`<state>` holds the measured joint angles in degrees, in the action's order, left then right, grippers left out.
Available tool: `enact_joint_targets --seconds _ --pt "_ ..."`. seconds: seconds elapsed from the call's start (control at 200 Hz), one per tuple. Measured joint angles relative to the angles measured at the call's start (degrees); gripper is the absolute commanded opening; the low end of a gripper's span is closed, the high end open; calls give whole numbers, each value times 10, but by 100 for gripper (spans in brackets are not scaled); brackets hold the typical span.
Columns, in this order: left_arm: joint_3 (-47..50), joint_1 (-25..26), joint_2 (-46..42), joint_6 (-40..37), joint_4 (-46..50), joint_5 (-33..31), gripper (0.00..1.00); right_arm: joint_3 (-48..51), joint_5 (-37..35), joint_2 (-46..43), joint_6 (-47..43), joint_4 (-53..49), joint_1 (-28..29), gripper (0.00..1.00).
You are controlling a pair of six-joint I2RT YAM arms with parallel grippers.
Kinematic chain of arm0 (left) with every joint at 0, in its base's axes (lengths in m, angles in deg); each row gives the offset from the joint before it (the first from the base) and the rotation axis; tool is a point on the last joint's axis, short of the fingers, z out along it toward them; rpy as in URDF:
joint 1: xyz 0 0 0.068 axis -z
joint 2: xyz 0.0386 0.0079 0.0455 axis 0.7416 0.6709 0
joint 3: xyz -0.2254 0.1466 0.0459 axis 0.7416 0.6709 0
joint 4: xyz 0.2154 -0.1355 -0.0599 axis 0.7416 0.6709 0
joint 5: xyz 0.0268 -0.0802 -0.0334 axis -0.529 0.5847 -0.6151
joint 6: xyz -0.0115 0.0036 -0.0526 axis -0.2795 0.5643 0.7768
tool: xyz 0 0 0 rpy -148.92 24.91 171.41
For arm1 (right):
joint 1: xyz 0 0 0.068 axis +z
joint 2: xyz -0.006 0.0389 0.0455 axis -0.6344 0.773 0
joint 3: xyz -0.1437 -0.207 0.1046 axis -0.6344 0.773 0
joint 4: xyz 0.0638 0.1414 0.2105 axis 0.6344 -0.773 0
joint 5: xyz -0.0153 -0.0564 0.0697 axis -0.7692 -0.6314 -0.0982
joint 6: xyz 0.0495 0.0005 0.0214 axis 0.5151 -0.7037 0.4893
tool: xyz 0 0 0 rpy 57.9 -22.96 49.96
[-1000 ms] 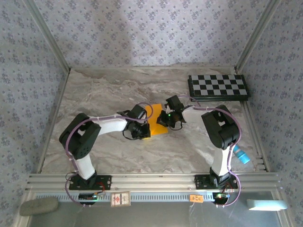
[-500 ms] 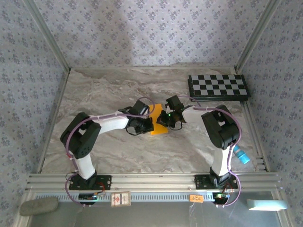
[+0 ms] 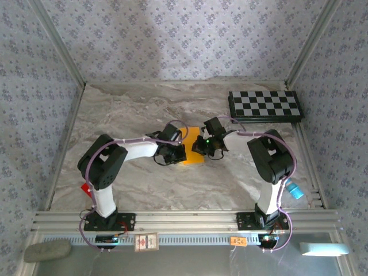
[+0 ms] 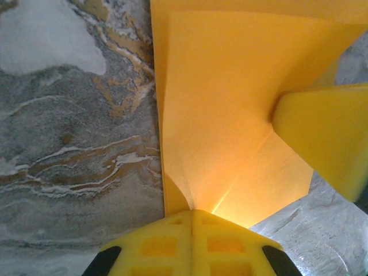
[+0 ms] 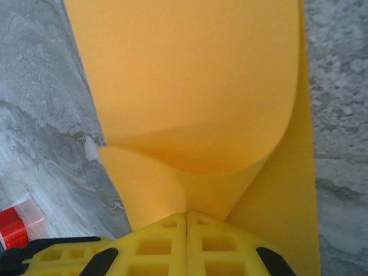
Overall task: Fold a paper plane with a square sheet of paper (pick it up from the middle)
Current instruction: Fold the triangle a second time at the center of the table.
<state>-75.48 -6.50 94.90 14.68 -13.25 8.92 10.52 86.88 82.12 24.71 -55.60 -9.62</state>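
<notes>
While the left arm (image 3: 135,150) has moved only slightly over the last second, both pairs of jaws are clamped on the orange sheet (image 4: 218,115) at the middle of the desk (image 3: 121,115), lifting its edges; a fold seems underway, checkerboard (image 3: 264,105) beyond.

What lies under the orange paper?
Marbled table shows around the paper, which the left gripper and right gripper pinch. Directly beneath it is covered.
</notes>
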Motion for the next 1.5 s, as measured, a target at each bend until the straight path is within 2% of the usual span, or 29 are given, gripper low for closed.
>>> enact_joint_targets --seconds 0.415,1.029,1.214,1.504 --pt "0 0 0 -3 -2 0 0 -8 0 -15 -29 -24 32 5" --pt "4 0 0 -3 -12 3 0 -8 9 12 -27 -13 32 5" --pt "7 0 0 -3 -10 3 0 -14 15 16 -40 -21 15 5" --pt "19 -2 -1 -1 -32 12 0 -51 30 44 -66 -40 -47 5"
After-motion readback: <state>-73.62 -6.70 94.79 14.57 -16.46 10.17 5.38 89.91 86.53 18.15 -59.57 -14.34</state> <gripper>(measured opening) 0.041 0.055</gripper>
